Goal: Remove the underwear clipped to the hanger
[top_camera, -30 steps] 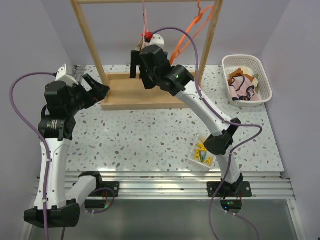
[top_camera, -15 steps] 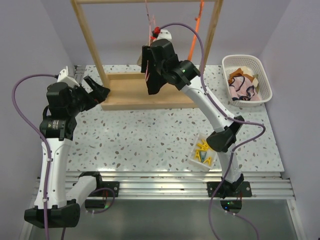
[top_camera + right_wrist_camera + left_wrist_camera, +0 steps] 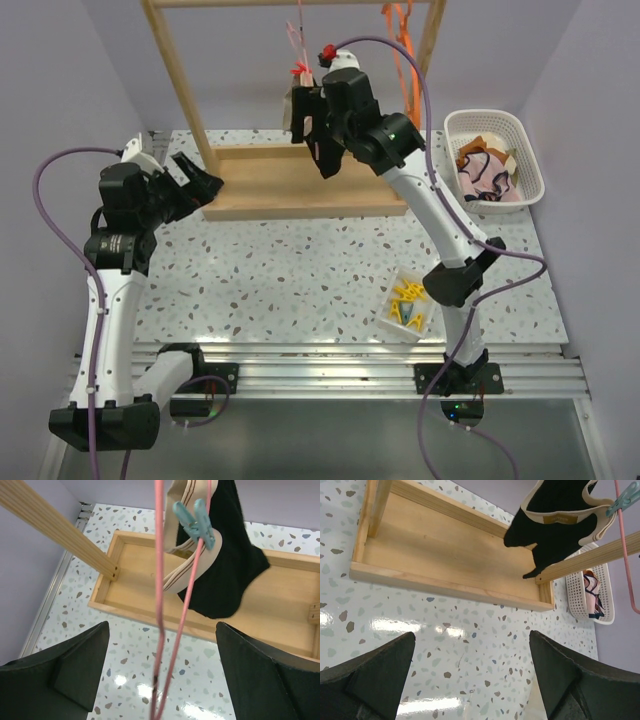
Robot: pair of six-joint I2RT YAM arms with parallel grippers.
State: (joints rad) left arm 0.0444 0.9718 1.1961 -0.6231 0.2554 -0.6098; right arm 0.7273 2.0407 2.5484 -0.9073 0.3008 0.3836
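**Garments: 2.**
- Black briefs [image 3: 225, 575] with beige trim, 1 piece. They hang on the pink hanger [image 3: 159, 580], pinned at the waistband by 1 teal clip [image 3: 197, 522], above the rack base [image 3: 445, 560].
- Pink briefs [image 3: 487, 180] with dark trim, 1 piece. They lie in the white basket [image 3: 528, 150] at the far right of the counter [image 3: 300, 270], together with a brownish cloth [image 3: 480, 143].

**Hangers: 2.** Both hang from the rack's top bar, the orange hanger [image 3: 400, 40] to the right of the pink one.

**Rack: 1.** It is a wooden frame with 2 uprights and a tray-like base, standing at the far side of the counter.

**Clip tray: 1.** The clear tray [image 3: 390, 318] sits near the right arm's base and holds several yellow clips [image 3: 405, 293]; the number cannot be read.

**Pincers: 2.**
- Right pincer [image 3: 160, 630] is raised to hanger height with its fingers spread wide, holding nothing.
  - In the way: the pink hanger's wire loop dangles between the 2 fingers, touching neither, and runs in front of the clip and briefs.
- Left pincer [image 3: 472, 635] is high over the counter, just beside the left end of the rack base, fully spread and empty.
  - In the way: from its camera, the right upright [image 3: 590, 560] crosses the lower tip of the black briefs.
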